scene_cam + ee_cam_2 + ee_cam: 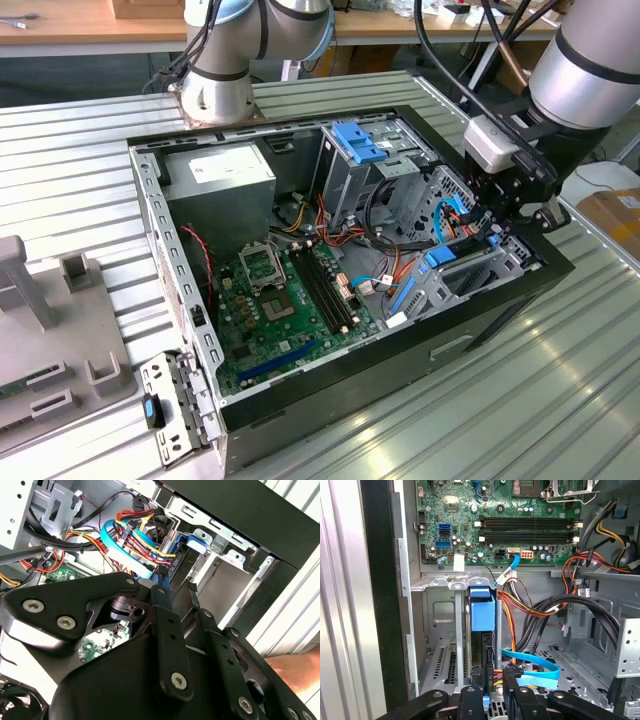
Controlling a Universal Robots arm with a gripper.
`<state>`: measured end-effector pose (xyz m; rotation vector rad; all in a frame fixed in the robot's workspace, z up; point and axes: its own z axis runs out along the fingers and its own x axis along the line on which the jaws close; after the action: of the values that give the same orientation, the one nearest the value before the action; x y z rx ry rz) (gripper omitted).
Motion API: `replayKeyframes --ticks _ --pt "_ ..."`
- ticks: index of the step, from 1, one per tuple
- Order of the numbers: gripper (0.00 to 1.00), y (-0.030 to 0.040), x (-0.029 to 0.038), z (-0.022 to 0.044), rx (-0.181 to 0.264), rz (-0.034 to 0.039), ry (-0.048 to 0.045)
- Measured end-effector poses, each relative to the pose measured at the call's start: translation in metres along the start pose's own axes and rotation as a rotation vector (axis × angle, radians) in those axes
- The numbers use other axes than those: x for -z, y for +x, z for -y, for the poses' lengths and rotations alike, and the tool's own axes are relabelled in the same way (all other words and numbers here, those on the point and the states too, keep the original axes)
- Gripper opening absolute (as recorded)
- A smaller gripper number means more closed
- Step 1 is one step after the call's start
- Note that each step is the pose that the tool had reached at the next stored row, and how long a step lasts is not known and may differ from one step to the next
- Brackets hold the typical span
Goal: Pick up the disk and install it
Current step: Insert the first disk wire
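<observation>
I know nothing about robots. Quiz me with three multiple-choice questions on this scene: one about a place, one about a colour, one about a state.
1. Where is the claw?
A) outside the case entirely
B) at the drive bay, at the case's end on the exterior view's right
C) down on the floor

2. The disk has a plastic end that is:
A) red
B) blue
C) green

3. The computer case is:
A) closed
B) open
C) upside down

Answers:
1 B, the claw hangs right at the bay.
2 B, the first wrist view shows a blue tab.
3 B, its insides are exposed.
</observation>
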<state>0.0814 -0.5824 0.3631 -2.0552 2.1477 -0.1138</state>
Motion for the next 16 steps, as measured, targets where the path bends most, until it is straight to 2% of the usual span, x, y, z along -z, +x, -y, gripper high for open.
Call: replayKeyframes --ticks 3,4,8,10,16 --pt "0.30 0.0000 0.0002 0.0000 -0.001 -0.0004 0.0000" --pt "0.30 -0.0001 0.0000 0.0006 -0.001 -0.0007 -0.0033" --pt "0.30 -0.0011 -0.0004 0.0029 -0.015 -0.0052 -0.0385" --pt "0.30 -0.0014 -0.0006 0.0040 -0.021 -0.0070 -0.0523" --pt "0.30 -0.0039 -0.0010 0.0048 -0.040 -0.0104 -0.0654"
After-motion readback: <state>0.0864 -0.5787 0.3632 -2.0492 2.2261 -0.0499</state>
